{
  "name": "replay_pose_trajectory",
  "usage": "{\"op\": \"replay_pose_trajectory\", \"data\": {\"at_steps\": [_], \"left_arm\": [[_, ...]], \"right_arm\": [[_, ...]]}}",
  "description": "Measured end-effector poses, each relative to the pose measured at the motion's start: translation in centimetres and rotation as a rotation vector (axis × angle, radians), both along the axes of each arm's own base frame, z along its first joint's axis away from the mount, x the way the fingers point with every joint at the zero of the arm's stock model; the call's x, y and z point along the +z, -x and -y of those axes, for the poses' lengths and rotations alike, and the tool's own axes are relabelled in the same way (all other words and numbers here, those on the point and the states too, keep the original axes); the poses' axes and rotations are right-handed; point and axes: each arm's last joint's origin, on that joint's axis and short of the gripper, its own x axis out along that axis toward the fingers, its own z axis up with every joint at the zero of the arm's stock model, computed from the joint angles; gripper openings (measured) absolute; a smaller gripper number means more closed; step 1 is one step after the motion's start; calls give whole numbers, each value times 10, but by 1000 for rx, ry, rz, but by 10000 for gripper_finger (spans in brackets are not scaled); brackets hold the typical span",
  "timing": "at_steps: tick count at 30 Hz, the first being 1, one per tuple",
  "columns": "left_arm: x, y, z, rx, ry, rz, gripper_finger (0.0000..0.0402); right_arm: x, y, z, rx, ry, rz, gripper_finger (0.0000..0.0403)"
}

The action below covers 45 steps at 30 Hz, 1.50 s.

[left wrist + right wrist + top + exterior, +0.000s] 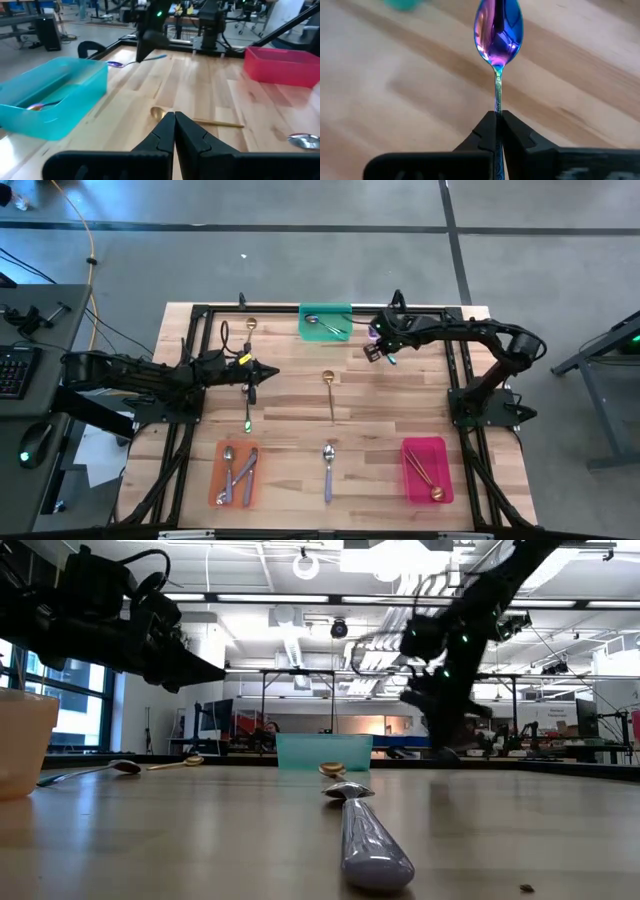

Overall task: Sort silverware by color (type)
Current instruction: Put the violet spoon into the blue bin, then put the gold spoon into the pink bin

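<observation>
My right gripper (383,350) hangs at the far right of the table beside the teal tray (325,322), shut on an iridescent purple-blue spoon (498,30). Two iridescent spoons lie in that tray. A gold spoon (328,392) lies mid-table, and a silver spoon (328,465) lies near the front edge. At the left lie another gold spoon (251,327) and an iridescent one (248,420). My left gripper (272,370) hovers shut and holds nothing; it sits above the table's left half, pointing right. My right gripper pinches the iridescent spoon's slim handle (497,107) between its two fingers. The bowl (115,64) sticks out past the fingertips on one side, and the handle's end (161,56) on the other. The fingers slant down from above. The spoon hangs roughly level, clear of the table.
An orange tray (237,473) with silver spoons stands at the front left. A pink tray (425,470) with gold spoons stands at the front right. Black frame rails run along the table's left, right and far edges. Bare wood lies between the trays.
</observation>
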Motion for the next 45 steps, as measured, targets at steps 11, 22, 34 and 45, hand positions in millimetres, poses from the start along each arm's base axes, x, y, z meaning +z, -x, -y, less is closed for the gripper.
{"op": "replay_pose_trajectory", "data": {"at_steps": [11, 22, 34, 45], "left_arm": [[-2, 1, -3, 16, 3, -20, 0], [-2, 1, -3, 12, -10, -24, 0], [-3, 1, -2, 13, 18, -28, 0], [-3, 1, -2, 15, 26, -27, 0]], "right_arm": [[82, -58, -17, 132, 148, 138, 0], [91, -144, 25, 522, 360, 39, 0], [31, -173, 87, 598, 251, -112, 0], [28, -166, 96, 522, 207, -99, 55]]}}
